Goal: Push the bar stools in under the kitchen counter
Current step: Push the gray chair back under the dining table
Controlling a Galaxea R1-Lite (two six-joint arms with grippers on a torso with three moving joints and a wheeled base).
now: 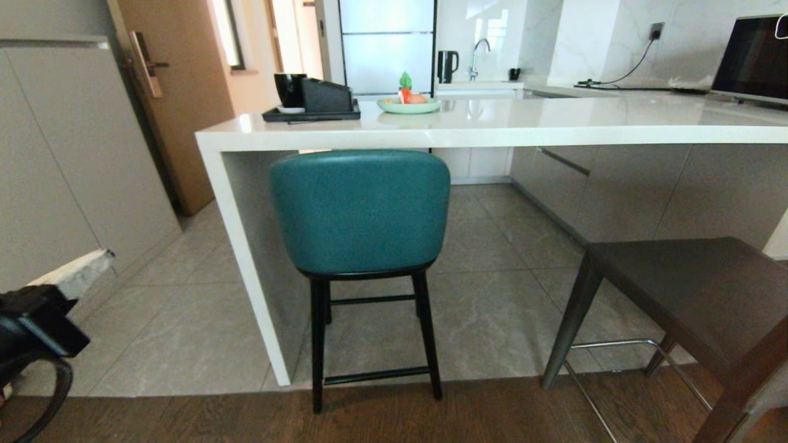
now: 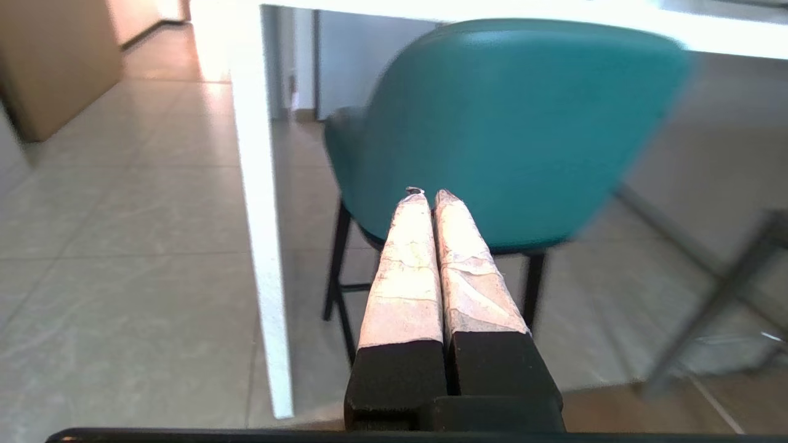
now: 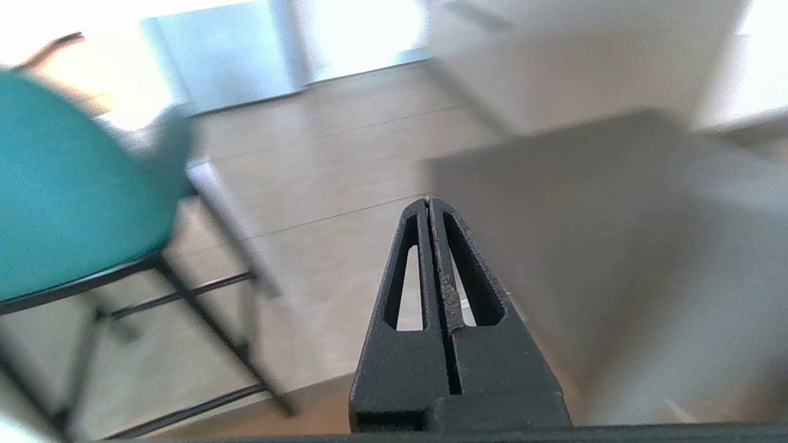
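Currently teal stool [image 1: 360,212] tucked under counter [image 1: 492,126] | grey stool [image 1: 695,295] at 4 o'clock, out | left gripper [image 2: 429,195] pressed together | right gripper [image 3: 428,203] pressed together

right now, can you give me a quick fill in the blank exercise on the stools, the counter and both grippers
1. The stool tucked against the kitchen counter has a back coloured ____.
2. The fingers of the left gripper and the right gripper are both ____.
3. The grey stool stands to the teal one's ____.
4. On the counter, the green plate sits beside a black ____.

Missing words: teal; shut; right; tray
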